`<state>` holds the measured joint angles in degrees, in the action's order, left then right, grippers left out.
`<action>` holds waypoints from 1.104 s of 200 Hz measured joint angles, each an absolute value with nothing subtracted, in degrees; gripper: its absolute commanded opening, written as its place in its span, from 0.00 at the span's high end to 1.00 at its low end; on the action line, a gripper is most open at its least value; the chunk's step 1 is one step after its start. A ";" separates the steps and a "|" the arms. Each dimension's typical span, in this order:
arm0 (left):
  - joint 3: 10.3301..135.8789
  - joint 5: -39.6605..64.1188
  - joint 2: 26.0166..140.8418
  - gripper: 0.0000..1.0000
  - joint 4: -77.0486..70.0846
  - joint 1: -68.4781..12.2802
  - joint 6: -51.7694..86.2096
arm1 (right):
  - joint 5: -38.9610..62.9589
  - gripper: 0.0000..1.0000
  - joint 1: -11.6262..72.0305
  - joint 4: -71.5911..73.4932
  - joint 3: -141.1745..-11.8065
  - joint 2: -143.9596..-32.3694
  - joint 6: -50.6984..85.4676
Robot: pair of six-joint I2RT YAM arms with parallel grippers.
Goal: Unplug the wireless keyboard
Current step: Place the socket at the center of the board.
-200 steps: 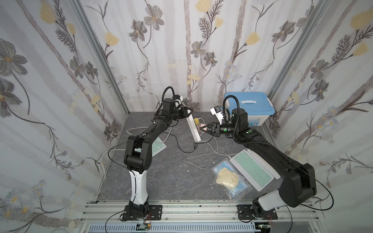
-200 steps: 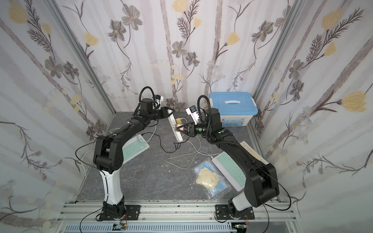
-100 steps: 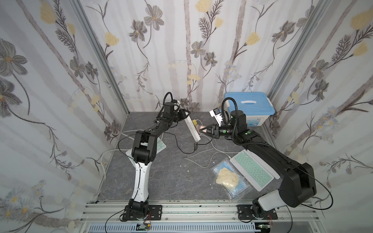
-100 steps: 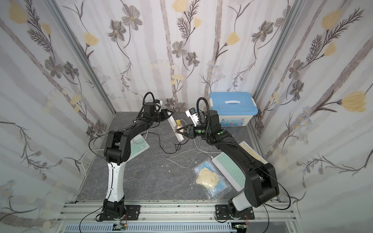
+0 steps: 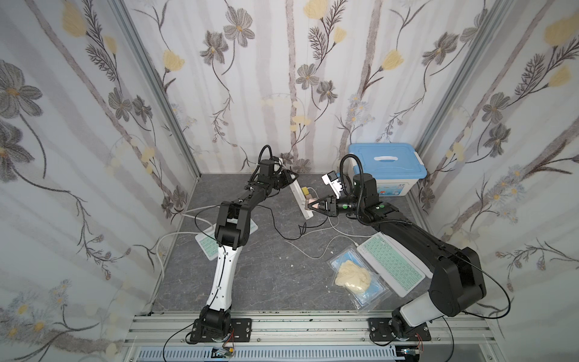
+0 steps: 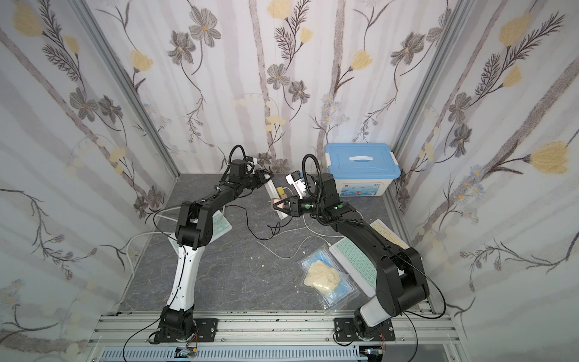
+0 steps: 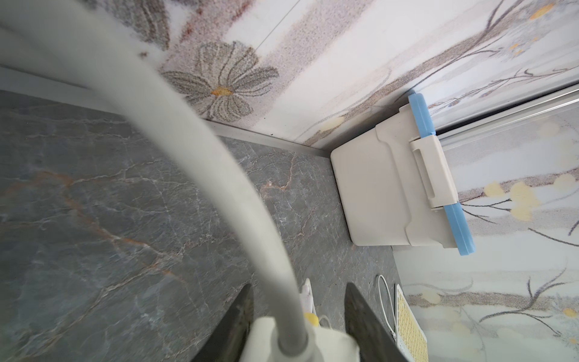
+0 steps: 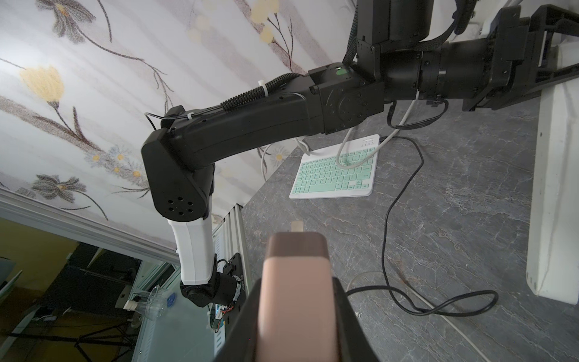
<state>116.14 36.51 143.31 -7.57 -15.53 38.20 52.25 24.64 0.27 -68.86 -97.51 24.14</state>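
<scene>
Floral-papered walls box in a dark marbled table (image 5: pixel 266 282). Over by its left edge sits the mint keyboard (image 5: pixel 206 247), half hidden under the left arm (image 5: pixel 232 219); which cable feeds it is hard to trace. Near the far edge the left gripper (image 5: pixel 289 181) clamps the end of the white power strip (image 5: pixel 299 202), while the right gripper (image 5: pixel 310 205) pinches the pink plug (image 8: pixel 294 275), prong bare, just clear of the strip.

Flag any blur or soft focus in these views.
Left wrist: the white cord near the lens is blurred, the box behind is sharp. Right wrist: the pink plug up close is soft, the keyboard crisp. Top views: sharp throughout.
</scene>
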 measured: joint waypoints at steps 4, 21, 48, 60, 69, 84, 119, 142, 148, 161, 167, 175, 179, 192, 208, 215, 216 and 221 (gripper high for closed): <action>116.49 36.67 143.68 1.00 -7.27 -15.55 38.50 | 52.25 1.00 24.69 0.27 -68.86 -97.56 24.14; 117.93 36.95 145.29 0.94 -5.78 -15.55 39.31 | 52.23 1.00 24.69 0.27 -68.84 -97.84 24.14; 118.54 36.91 146.71 0.76 -3.84 -15.55 39.77 | 51.81 1.00 24.80 0.25 -68.75 -98.30 24.14; 118.61 36.86 147.11 0.64 -3.01 -15.55 39.90 | 51.75 1.00 24.88 0.25 -68.75 -98.41 24.12; 118.72 36.86 147.37 0.57 -2.22 -15.55 39.94 | 51.57 1.00 24.97 0.25 -68.75 -98.48 24.12; 119.17 36.80 147.59 0.46 -1.02 -15.55 39.90 | 51.18 1.00 25.08 0.23 -68.73 -98.50 24.12; 121.25 36.05 148.22 0.33 2.24 -15.55 38.57 | 50.89 1.00 25.17 0.23 -68.45 -98.59 24.05; 121.58 35.44 148.22 0.25 4.19 -15.53 37.60 | 50.81 1.00 25.17 0.23 -68.12 -98.59 23.92; 121.60 35.29 148.22 0.21 4.62 -15.53 37.47 | 50.81 1.00 25.17 0.23 -68.05 -98.59 23.90; 121.73 34.85 148.11 0.14 5.63 -15.53 37.08 | 50.78 1.00 25.17 0.23 -67.85 -98.59 23.86; 121.80 34.50 147.94 0.11 6.33 -15.51 36.67 | 50.78 1.00 25.17 0.19 -67.81 -98.59 23.83; 122.08 33.82 147.59 0.08 7.79 -15.49 36.05 | 50.78 1.00 25.17 0.21 -67.75 -98.59 23.66; 122.32 33.52 147.46 0.07 8.51 -15.49 35.83 | 50.78 1.00 25.17 0.21 -67.75 -98.59 23.64; 123.46 32.23 146.80 0.04 11.05 -15.49 34.46 | 50.74 1.00 25.17 0.23 -67.68 -98.61 23.55; 124.14 31.33 145.47 0.00 13.02 -15.49 32.91 | 50.59 1.00 25.17 0.23 -67.61 -98.61 23.55; 124.27 31.09 144.84 0.00 13.72 -15.49 32.45 | 50.59 1.00 25.17 0.25 -67.59 -98.61 23.55; 124.27 31.09 144.77 0.00 13.80 -15.49 32.38 | 50.59 1.00 25.17 0.25 -67.59 -98.61 23.55; 124.27 30.98 144.35 0.00 14.24 -15.49 31.90 | 50.57 1.00 25.17 0.27 -67.57 -98.61 23.55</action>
